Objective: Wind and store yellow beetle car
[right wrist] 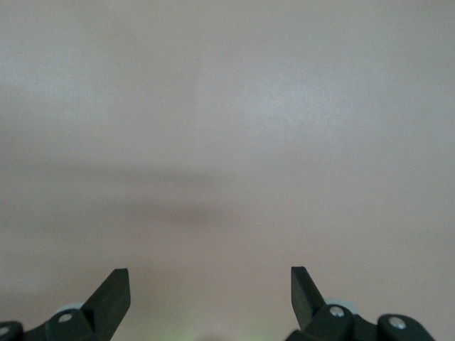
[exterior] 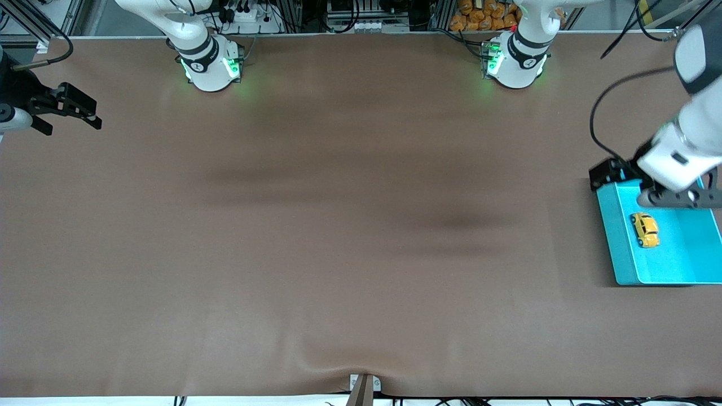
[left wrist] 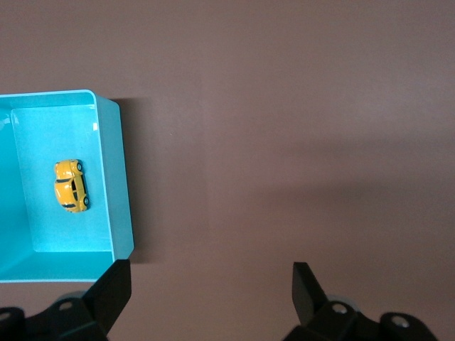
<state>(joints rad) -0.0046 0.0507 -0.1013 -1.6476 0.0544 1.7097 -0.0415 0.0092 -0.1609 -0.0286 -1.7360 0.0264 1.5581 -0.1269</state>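
The yellow beetle car (exterior: 645, 229) lies inside the cyan bin (exterior: 617, 248) at the left arm's end of the table, close to the bin wall that faces the right arm's end. In the left wrist view the car (left wrist: 71, 186) rests on the bin's floor, with the bin wall (left wrist: 114, 177) beside it. My left gripper (exterior: 607, 173) is open and empty, raised over the bin's corner farthest from the front camera; its jaws (left wrist: 211, 284) stand wide apart over bare table beside the bin. My right gripper (exterior: 90, 113) waits open and empty at the right arm's end of the table (right wrist: 211, 284).
The brown table mat (exterior: 338, 225) is bare apart from the bin. The two arm bases (exterior: 211, 65) (exterior: 516, 62) stand along the table edge farthest from the front camera. A small bracket (exterior: 364, 386) sits at the edge nearest it.
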